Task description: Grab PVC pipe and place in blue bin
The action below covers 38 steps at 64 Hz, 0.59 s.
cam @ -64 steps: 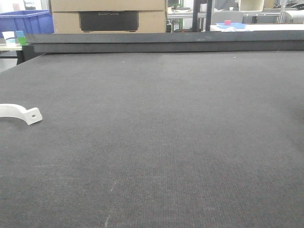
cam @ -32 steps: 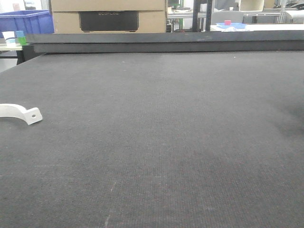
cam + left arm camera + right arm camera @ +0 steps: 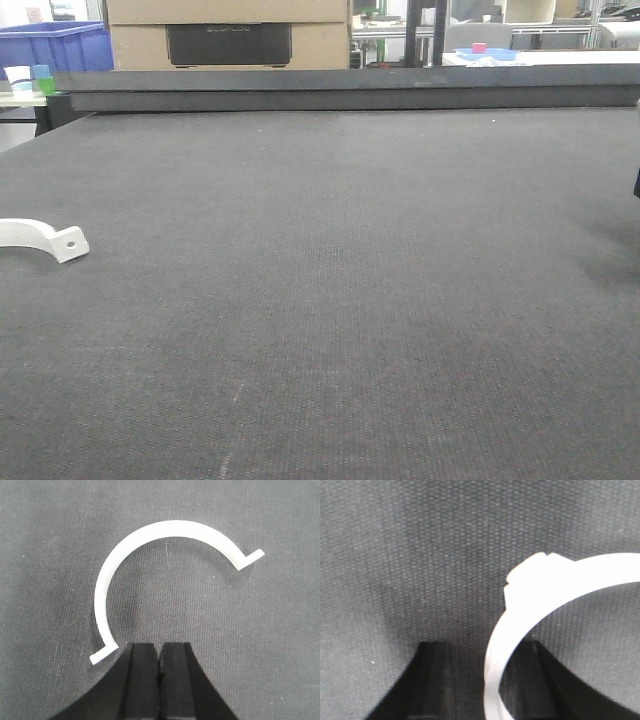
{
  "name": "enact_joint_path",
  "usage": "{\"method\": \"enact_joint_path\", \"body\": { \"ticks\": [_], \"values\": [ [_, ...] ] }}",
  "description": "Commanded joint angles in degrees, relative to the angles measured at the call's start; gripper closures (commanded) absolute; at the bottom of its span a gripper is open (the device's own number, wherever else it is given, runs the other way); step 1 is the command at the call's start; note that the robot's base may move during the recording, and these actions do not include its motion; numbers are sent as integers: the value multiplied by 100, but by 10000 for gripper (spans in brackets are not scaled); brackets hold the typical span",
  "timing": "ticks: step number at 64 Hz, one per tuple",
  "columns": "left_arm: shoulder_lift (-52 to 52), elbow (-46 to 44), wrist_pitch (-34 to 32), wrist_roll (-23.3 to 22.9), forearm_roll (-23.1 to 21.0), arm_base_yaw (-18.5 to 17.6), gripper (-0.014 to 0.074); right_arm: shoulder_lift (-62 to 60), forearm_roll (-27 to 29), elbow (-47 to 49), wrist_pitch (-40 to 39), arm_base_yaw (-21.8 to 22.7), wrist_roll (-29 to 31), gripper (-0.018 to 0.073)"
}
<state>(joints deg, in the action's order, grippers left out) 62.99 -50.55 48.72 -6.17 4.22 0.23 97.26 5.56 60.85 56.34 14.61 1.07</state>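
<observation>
Surface: a dark grey woven mat (image 3: 350, 300) was seen to fill the front view. Behind its far rail a cardboard box (image 3: 130, 45) was noted, and a blue bin (image 3: 60, 45) past the far-left corner, off the mat and well apart from the work.

Left gripper (image 3: 160, 647): the jaws were recorded as pressed together, with nothing between them. It was held above the mat, the tips just short of the open side of the PVC pipe clamp (image 3: 175, 528).

Right gripper (image 3: 483, 647): the jaws were recorded as apart. A second white arc (image 3: 580, 572), blurred and very near the lens, was seen running down between them. No pinch on it could be made out.

PVC pipe clamp: it was found lying on the mat at the left edge of the front view, with one holed tab visible there. In the left wrist view a short tab was seen at each end of the half-ring.

Step judged: approach, before any grasp; nothing had been delivered to the bin.

Next move, as judged: the left jaws would have to be opened, set astride the thin band, closed and raised. A long carry to the bin would then be needed. The narrow band was expected to slip or tip if taken off-centre.
</observation>
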Motion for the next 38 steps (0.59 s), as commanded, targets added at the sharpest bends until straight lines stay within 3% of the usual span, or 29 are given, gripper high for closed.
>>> {"method": "enact_joint_path", "body": {
  "ticks": [1, 13, 27, 33, 38],
  "values": [
    [-9, -46, 58, -25, -114, -29, 707, 76, 13, -30, -85, 18, -13, 458],
    [107, -201, 598, -47, -422, 57, 707, 76, 13, -18, 11, 18, -13, 725],
    [676, -714, 1201, 42, -208, 717, 707, -86, 13, 238, 341, 18, -13, 727],
    [1030, -905, 1211, 395, -262, 1011, 707, -371, 13, 311, 358, 18, -13, 727],
    [1343, -996, 1189, 683, -287, 1049, 707, -626, 13, 355, 358, 18, -13, 727]
  ]
}}
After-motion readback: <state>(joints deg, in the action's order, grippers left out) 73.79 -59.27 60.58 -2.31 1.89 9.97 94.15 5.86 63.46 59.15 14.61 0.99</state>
